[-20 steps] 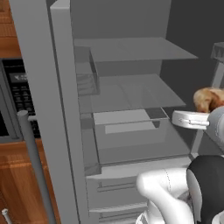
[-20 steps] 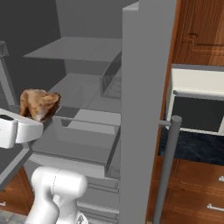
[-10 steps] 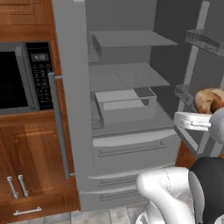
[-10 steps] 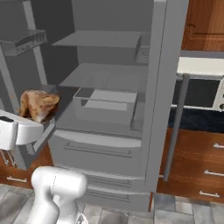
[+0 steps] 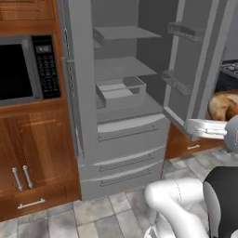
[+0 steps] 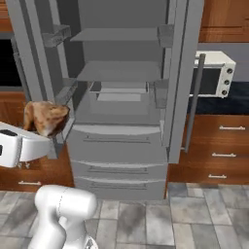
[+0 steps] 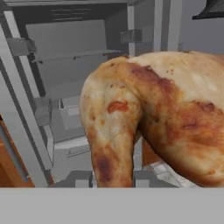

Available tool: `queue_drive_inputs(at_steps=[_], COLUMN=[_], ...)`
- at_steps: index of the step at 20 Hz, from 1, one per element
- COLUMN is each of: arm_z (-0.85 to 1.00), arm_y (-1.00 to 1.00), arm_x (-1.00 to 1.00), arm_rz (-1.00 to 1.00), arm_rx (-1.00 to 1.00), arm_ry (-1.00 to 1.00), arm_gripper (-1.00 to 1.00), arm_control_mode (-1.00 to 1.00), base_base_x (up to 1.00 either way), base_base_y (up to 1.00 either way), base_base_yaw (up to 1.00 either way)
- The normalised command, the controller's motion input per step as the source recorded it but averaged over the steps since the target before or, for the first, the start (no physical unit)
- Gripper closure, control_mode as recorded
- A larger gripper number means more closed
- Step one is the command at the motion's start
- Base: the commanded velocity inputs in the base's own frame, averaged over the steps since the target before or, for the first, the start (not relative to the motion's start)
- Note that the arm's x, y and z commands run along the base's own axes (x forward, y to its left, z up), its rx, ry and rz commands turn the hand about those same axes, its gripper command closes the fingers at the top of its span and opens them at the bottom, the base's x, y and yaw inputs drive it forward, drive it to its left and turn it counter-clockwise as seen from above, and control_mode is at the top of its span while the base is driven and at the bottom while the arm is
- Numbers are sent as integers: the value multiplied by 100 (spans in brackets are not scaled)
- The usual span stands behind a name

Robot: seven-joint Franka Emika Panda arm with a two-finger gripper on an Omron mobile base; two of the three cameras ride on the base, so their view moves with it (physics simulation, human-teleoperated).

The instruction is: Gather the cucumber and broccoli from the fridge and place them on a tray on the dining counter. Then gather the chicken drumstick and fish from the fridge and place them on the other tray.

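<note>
The orange-brown chicken drumstick (image 5: 224, 106) (image 6: 46, 116) hangs in the air in front of the fridge, and my gripper (image 6: 49, 132) is shut on it. In the hand view the chicken drumstick (image 7: 148, 118) looms large just above my gripper (image 7: 113, 180). The grey fridge (image 5: 121, 130) (image 6: 121, 141) (image 7: 65, 65) stands with both upper doors swung open. Its shelves look bare, apart from a clear bin (image 5: 121, 90) on the lower shelf. The drawer fronts below are shut. I am holding the drumstick well outside the fridge, at about the height of its lower shelf.
A built-in microwave (image 5: 23, 69) sits above wooden cabinets (image 5: 37, 153) left of the fridge. On its other side a toaster oven (image 6: 214, 73) stands on a counter over wooden drawers (image 6: 219, 151). The open right door (image 5: 195, 69) juts out near my hand. Grey floor tiles (image 6: 194, 209) lie below.
The whole picture has shifted: the base has backed away from the fridge, which now looks smaller and farther off. The drumstick has stayed in my shut gripper.
</note>
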Motion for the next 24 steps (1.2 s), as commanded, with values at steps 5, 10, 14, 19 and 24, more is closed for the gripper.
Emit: queue_drive_inputs(at_steps=[5,10,14,19,24], arm_z=[0,0,0,0,0], arm_y=[0,0,0,0,0], arm_x=[0,0,0,0,0], arm_rz=[0,0,0,0,0], arm_rx=[0,0,0,0,0], arm_ry=[0,0,0,0,0], arm_gripper=[100,100,100,100,100], arm_control_mode=[100,100,100,100,100], base_base_x=[-69,-61,-59,-63,-66], base_base_y=[64,65,66,69,70], base_base_yaw=[-34,-35,-36,-37,-36])
